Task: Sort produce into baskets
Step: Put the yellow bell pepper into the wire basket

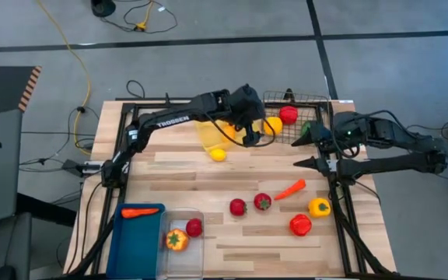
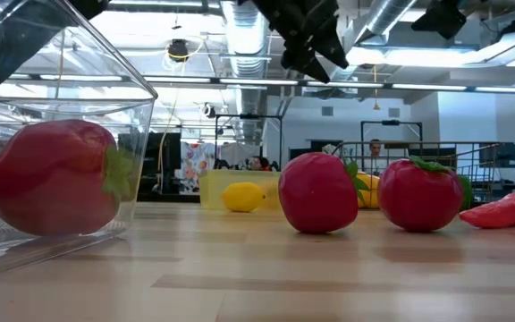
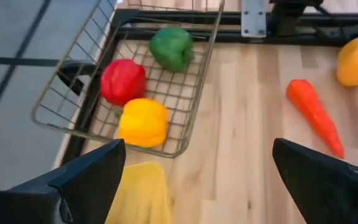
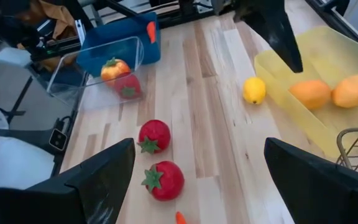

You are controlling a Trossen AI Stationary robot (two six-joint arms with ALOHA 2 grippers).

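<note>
Produce lies scattered across the wooden table (image 1: pixel 232 241). An orange carrot (image 1: pixel 289 189) on the right half rests with its long axis slanted, one end toward the near left and the other toward the far right; the left wrist view shows its rounded thick end lying farther from that camera and its taper nearer. Just left of it sit two red tomatoes (image 1: pixel 238 207), and to its near right a yellow-orange pepper (image 1: pixel 319 207) and a red pepper (image 1: pixel 301 225). A lemon (image 1: pixel 218 154) lies just beside the near edge of the yellow tray (image 4: pixel 328 112).

The left gripper (image 1: pixel 251 134) hangs above the table near the yellow tray, jaws spread wide with nothing between them. The right gripper (image 1: pixel 305 149) waits at the table's right edge, jaws likewise wide apart and empty.

The left wrist view shows the wire basket (image 3: pixel 73 118) holding a red, a yellow and a green pepper. The right wrist view shows two orange fruits in the yellow tray. At the near left, the blue bin (image 1: pixel 121 249) holds a second carrot lying left to right, and the clear bin (image 1: pixel 179 260) holds a tomato and an orange-yellow pepper.
</note>
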